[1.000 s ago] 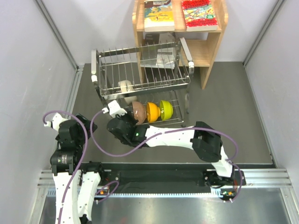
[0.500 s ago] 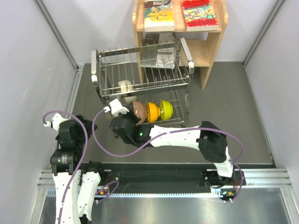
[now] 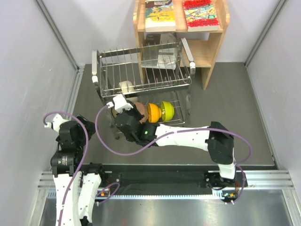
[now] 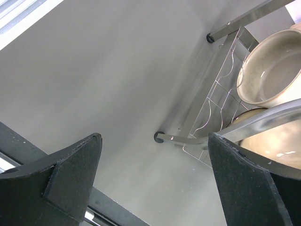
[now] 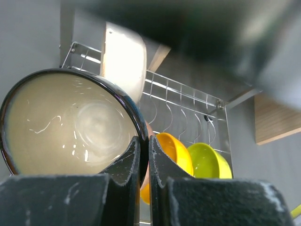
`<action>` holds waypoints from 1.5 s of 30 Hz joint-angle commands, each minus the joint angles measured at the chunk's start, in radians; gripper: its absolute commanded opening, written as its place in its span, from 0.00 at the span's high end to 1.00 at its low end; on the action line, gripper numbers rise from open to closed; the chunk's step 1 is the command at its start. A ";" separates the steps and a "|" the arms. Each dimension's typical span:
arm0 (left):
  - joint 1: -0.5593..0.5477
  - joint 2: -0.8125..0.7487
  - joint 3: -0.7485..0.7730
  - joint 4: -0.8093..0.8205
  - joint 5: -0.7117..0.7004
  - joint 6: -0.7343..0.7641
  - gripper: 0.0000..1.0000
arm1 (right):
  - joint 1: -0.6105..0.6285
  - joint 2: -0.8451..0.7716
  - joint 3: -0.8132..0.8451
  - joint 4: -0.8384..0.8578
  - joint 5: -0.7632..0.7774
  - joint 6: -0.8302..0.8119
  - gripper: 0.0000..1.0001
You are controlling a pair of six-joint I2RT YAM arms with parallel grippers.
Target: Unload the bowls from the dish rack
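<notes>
From above, the pinkish-brown bowl (image 3: 139, 112) stood in the lower tier of the dish rack (image 3: 155, 84), beside the orange bowl (image 3: 154, 113). Left wrist: the left hand (image 4: 154, 137) was spread and empty. Right wrist: the right hand (image 5: 142, 148) pinched that bowl's rim. A straight upward lift, clear of the wires, looked wisest.

The right tool (image 5: 144, 155) has shifted farther toward the dish rack (image 3: 143, 85).
</notes>
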 commanded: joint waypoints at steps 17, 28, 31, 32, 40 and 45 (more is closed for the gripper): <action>-0.002 -0.001 -0.005 0.066 0.002 0.017 0.01 | -0.024 -0.397 -0.225 -0.121 0.114 0.256 1.00; -0.002 0.002 -0.005 0.066 0.005 0.017 0.01 | -0.001 -0.659 -0.432 -0.484 0.141 0.630 1.00; 0.000 0.005 -0.005 0.067 0.002 0.017 0.01 | 0.000 -0.717 -0.441 -0.616 0.118 0.756 1.00; -0.002 0.005 -0.005 0.066 0.004 0.017 0.01 | 0.000 -0.742 -0.447 -0.647 0.111 0.815 1.00; -0.002 0.007 -0.002 0.063 0.005 0.017 0.01 | 0.000 -0.820 -0.495 -1.053 0.068 1.178 1.00; -0.002 0.011 -0.004 0.066 0.007 0.017 0.01 | -0.010 -0.898 -0.524 -1.202 0.078 1.367 1.00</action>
